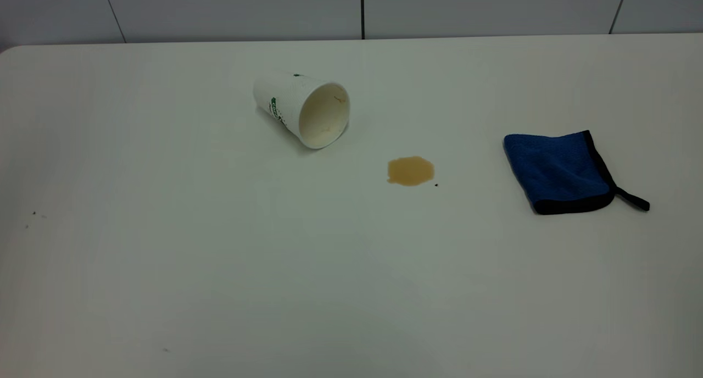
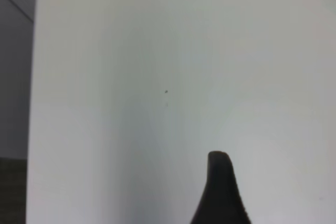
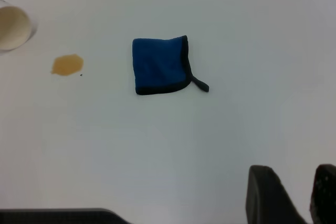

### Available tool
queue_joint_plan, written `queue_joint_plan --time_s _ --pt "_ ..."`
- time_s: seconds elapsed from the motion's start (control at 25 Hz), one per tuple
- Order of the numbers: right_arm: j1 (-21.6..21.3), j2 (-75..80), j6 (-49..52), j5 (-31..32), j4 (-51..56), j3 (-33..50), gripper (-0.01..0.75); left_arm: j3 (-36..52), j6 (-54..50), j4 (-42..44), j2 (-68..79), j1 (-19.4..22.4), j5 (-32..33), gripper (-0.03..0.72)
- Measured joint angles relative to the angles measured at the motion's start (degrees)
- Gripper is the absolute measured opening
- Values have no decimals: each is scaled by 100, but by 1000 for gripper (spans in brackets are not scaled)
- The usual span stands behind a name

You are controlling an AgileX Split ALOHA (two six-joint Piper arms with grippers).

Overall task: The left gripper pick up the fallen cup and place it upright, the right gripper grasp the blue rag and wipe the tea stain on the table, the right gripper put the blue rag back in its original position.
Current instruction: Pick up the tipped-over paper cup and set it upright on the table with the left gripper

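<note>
The white paper cup (image 1: 302, 109) lies on its side on the table (image 1: 165, 257), its mouth facing the front right; its rim also shows in the right wrist view (image 3: 13, 27). The light-brown tea stain (image 1: 410, 171) (image 3: 66, 65) sits right of the cup. The blue rag (image 1: 557, 171) (image 3: 159, 65) lies flat at the right, its loop tab pointing right. Neither arm shows in the exterior view. My right gripper (image 3: 294, 182) is part open and empty, well back from the rag. My left gripper (image 2: 283, 182) shows one black fingertip (image 2: 219, 171) over bare table, open and empty.
A tiny dark speck (image 1: 436, 184) lies beside the stain. The table's edge (image 2: 32, 129) runs along one side of the left wrist view, with dark floor beyond. A grey panelled wall (image 1: 362, 10) stands behind the table.
</note>
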Motion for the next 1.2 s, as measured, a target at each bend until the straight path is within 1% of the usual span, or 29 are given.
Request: queue_joint_plan --time_s 0.12,0.28,0.44,0.6,0.76,0.92,1.04,1.2 --pt "0 0 0 0 0 0 243 -331 265 -160 862 -274 -437 593" --pt "0 0 0 0 0 0 243 -693 322 -183 1942 -928 -1152 592" --pt "0 0 0 0 0 0 243 -1214 306 0 3217 -1633 -1372 592" --pt "0 0 0 0 0 0 243 -1965 -104 169 4501 -2253 -1352 592" --pt "0 0 0 0 0 0 243 -3009 -408 264 5611 -2806 -1239 592" --pt "0 0 0 0 0 0 243 -4142 -789 595 6597 -3230 -1094 592" --pt "0 0 0 0 0 0 243 -5039 -1336 1216 7382 -3470 -849 592" --pt "0 0 0 0 0 0 243 -6194 -2341 2575 8254 -3746 -263 592"
